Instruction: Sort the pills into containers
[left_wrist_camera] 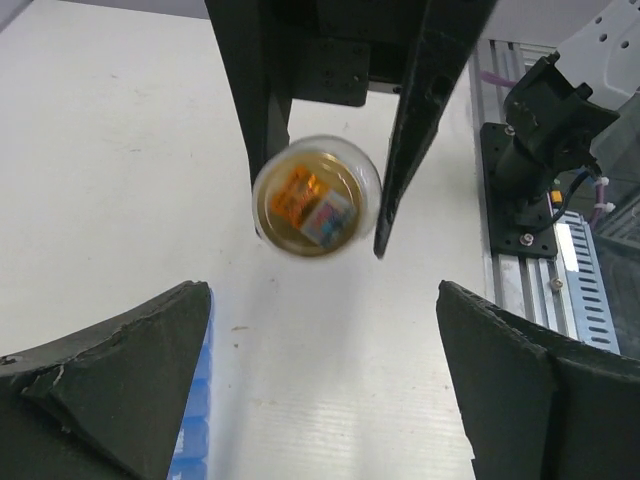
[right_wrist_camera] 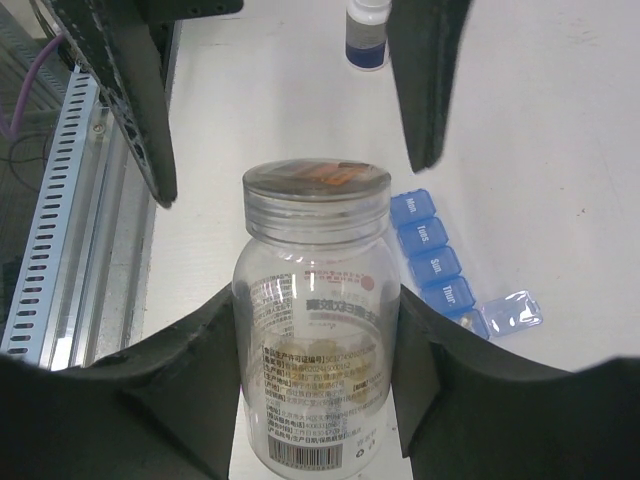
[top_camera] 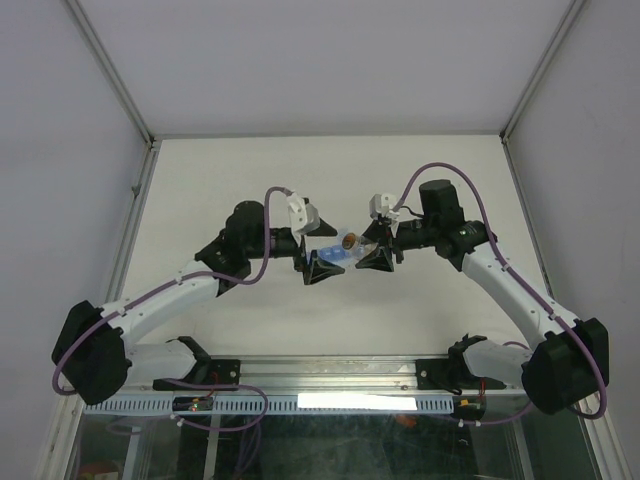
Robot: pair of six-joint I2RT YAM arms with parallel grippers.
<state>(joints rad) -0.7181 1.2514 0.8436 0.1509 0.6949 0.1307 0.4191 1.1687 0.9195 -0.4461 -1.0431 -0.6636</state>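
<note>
A clear bottle with a printed label is held tilted above the table, and my right gripper is shut on its body. Pale tan pills show dimly through its wall. Its mouth faces my left gripper, which stands wide open a short way in front of it with nothing between its fingers. Below, on the table, lie the containers, a blue strip of day-marked compartments; its near end lid is flipped open. In the top view the bottle hangs between the left gripper and the right gripper, over the containers.
A small white-topped round thing stands on the table beyond the bottle. An aluminium rail with the arm mounts runs along the table's near edge. White walls enclose the table on three sides.
</note>
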